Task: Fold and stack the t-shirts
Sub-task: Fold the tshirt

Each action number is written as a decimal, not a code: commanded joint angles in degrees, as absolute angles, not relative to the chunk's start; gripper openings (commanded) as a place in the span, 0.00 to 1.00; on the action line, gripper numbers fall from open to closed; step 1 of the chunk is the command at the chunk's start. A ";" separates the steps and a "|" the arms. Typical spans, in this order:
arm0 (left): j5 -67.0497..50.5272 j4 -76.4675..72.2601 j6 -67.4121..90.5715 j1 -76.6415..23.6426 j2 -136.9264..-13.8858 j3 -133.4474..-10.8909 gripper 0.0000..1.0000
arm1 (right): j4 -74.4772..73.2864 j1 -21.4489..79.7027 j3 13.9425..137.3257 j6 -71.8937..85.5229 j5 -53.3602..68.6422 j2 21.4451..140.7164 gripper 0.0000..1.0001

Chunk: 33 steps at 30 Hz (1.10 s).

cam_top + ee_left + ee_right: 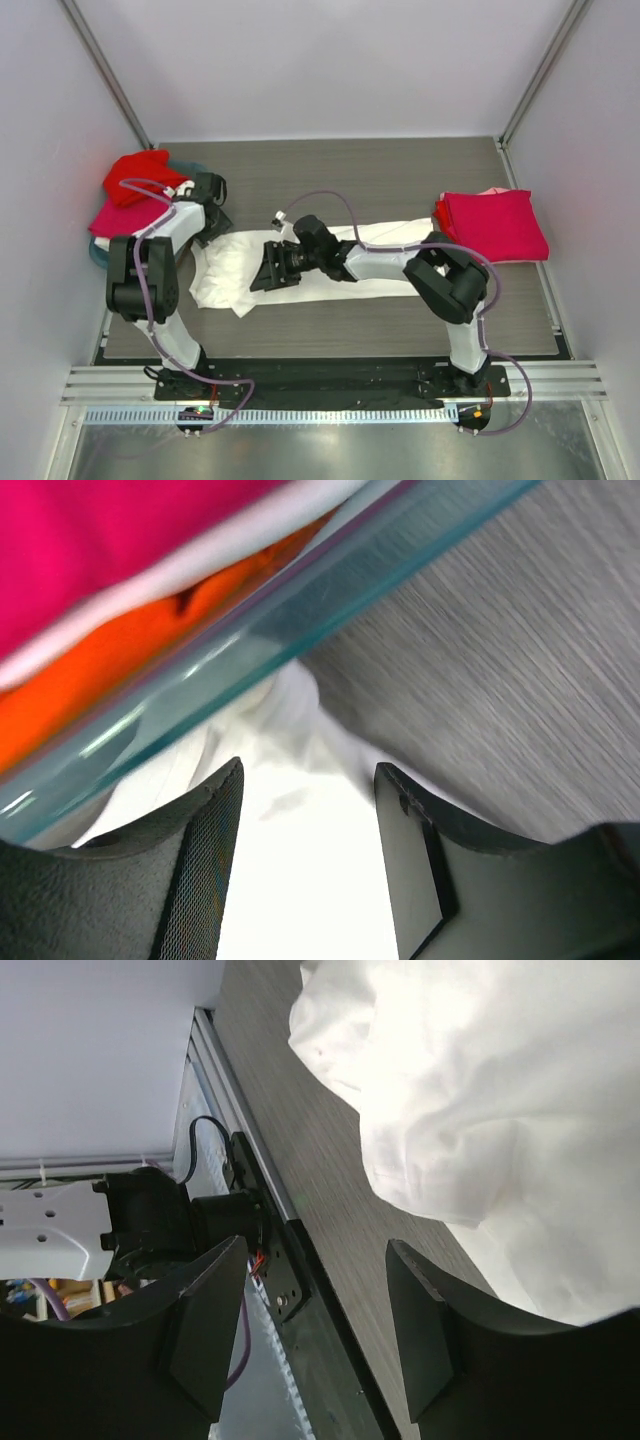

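The white t-shirt (225, 270) lies stretched but rumpled across the middle of the surface (400, 170), running from 9 o'clock toward 3 o'clock. At 3 o'clock sits a folded stack (495, 225) of red and magenta tees. At 10 o'clock the teal basket (330, 590) holds a loose red t-shirt (140, 175) and a magenta t-shirt (115, 218).

The left end effector (308, 780) hangs with its fingers apart over the white shirt's bunched 9 o'clock end, just beside the basket rim and gripping nothing. The right end effector (315, 1250) is also spread and empty. It sits low near the shirt's middle, toward its 6 o'clock edge, with the cloth just beyond its fingertips.

The step appears to be taking hold of the white shirt to flatten it for folding. To do this well, the left arm should pinch only white cloth and stay clear of the basket wall and the tees spilling over it. The right should slide its lower finger under the near edge and catch one layer, not a wad. Both should then draw outward evenly, so the wrinkles pull flat before any fold is made.
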State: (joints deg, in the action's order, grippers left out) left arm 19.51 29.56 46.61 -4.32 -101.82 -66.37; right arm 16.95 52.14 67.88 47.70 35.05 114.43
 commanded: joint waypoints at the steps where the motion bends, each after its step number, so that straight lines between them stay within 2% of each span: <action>1: 20.57 30.23 45.79 -4.83 -92.74 -64.96 0.57 | 12.23 51.33 66.45 43.25 26.30 106.36 0.63; 4: 19.26 32.07 46.84 -6.59 -87.20 -63.99 0.58 | 8.89 50.01 64.60 42.98 22.77 104.42 0.59; 8: 17.33 37.52 48.86 -8.96 -81.75 -62.15 0.59 | 1.94 49.39 63.46 42.36 16.36 102.48 0.46; 14: 10.82 37.80 50.97 -9.58 -69.01 -51.08 0.60 | 0.35 49.48 61.27 46.66 14.94 104.59 0.35; 19: 2.47 35.34 53.61 -9.84 -63.64 -42.46 0.60 | 5.36 49.48 58.98 50.09 16.61 106.70 0.35; 23: -1.65 32.53 54.67 -9.93 -64.42 -38.85 0.60 | 6.85 49.48 58.54 51.50 16.78 107.93 0.35; 33: -2.64 29.18 55.11 -10.28 -68.28 -35.33 0.61 | 14.41 49.92 58.10 56.42 18.72 111.44 0.35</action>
